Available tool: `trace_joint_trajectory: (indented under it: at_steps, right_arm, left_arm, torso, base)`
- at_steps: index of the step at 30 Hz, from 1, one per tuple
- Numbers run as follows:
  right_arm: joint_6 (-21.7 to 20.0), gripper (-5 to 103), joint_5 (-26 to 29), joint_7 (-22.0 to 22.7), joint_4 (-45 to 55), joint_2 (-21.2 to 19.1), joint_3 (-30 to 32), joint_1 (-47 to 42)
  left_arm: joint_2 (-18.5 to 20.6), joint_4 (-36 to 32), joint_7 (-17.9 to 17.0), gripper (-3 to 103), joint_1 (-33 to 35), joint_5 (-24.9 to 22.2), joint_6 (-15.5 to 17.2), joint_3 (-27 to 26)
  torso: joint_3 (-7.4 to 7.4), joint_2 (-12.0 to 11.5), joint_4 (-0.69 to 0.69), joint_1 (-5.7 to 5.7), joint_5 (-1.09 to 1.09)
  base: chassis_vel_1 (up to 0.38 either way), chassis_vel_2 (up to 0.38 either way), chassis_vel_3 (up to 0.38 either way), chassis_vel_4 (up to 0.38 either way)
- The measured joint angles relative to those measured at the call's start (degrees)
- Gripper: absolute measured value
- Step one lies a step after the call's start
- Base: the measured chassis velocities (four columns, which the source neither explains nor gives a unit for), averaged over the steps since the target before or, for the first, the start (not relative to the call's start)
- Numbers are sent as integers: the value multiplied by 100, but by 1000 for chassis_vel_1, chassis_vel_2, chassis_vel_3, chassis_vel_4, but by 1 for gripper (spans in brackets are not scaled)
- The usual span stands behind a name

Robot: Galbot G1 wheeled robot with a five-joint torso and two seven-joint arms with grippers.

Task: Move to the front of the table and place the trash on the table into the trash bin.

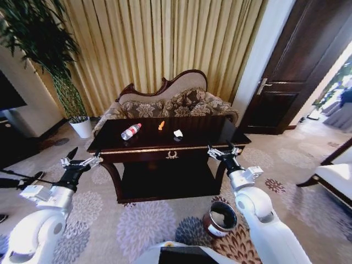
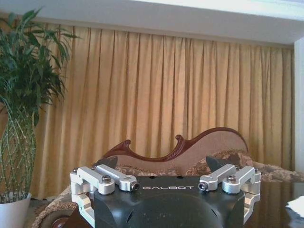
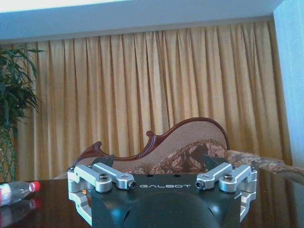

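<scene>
Gold-curtained room, littered table [image 1: 192, 144]

Glossy dark wood table [image 1: 192, 140], clear plastic bottle [image 1: 131, 131], seemingly paper scrap [image 1: 178, 133], shiny-rimmed bin [image 1: 221, 218].

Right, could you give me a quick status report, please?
Left gripper and right gripper open, empty, short of the table. Bottle, orange piece, white scrap on top. Trash bin on floor. Nothing blocking.
</scene>
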Motion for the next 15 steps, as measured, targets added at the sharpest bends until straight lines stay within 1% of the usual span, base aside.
trace_joint_trajectory:
  at_steps: [6, 11, 15]
  right_arm:
    - [-4, 100, 54, 0, -39, -3, 20, 9]
    - [3, 100, 22, 0, -67, -3, 27, -6]
    - [13, 100, -1, 0, -80, 14, 18, -7]
  left_arm:
    - [-4, 0, 6, 100, -11, 0, 0, 25]
    - [-20, 2, 27, 100, -1, 4, -2, 32]
    - [-25, 14, 73, 100, 9, 9, -12, 29]
  torso:
    - [-1, 0, -1, 1, -2]
    - [-1, 0, 0, 0, 0]
    - [-2, 2, -2, -3, 1]
  base:
    - [-168, 228, 159, -243]
    - [-124, 153, 134, -126]
    - [-104, 65, 121, -48]
